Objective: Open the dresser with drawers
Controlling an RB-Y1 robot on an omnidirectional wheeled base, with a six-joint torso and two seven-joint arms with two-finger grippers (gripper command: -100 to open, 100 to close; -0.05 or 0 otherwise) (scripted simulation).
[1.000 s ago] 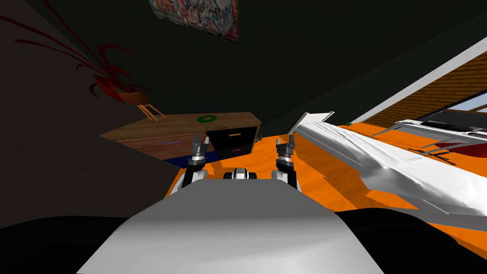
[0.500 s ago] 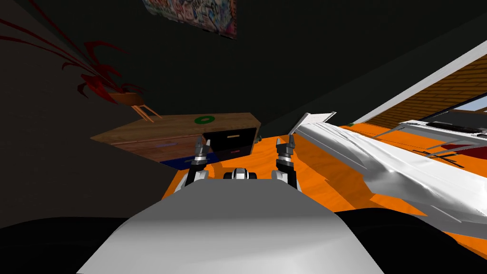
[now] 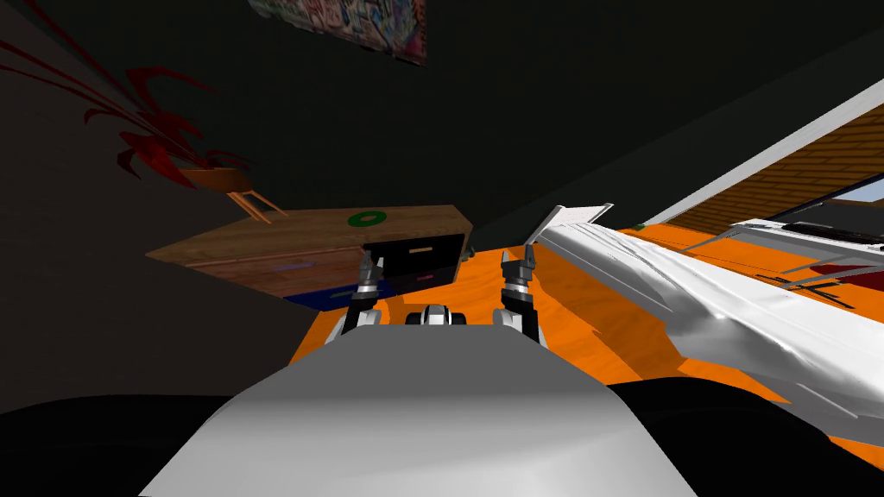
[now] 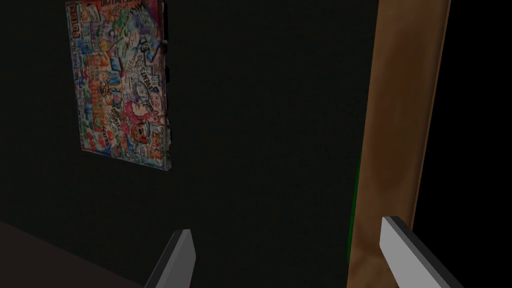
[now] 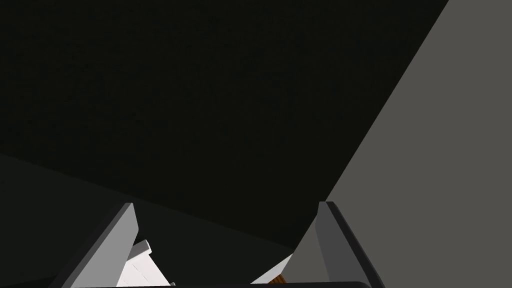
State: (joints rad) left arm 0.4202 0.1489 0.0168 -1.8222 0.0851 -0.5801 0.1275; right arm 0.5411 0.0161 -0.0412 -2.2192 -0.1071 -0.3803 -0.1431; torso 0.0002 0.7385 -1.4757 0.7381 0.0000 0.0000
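Observation:
A wooden dresser (image 3: 302, 246) stands ahead on the left, with two black drawer fronts (image 3: 420, 259) at its right end, each bearing a small handle. A green ring (image 3: 367, 218) lies on its top. My left gripper (image 3: 371, 264) is raised just in front of the black drawer fronts, open and holding nothing. In the left wrist view the open fingers (image 4: 172, 260) point past the dresser's wooden edge (image 4: 400, 125) at a dark wall. My right gripper (image 3: 518, 257) hangs over the orange floor, to the right of the dresser. It is open and empty (image 5: 225, 240).
A white bed (image 3: 691, 293) runs along the right side over the orange floor (image 3: 587, 336). A red plant in a pot (image 3: 164, 147) stands left of the dresser. A colourful poster (image 4: 120, 85) hangs on the dark wall behind.
My view has swung a little, so dresser, plant and poster sit further left. My left hand has edged right, up to the black drawer fronts. The right arm has kept still.

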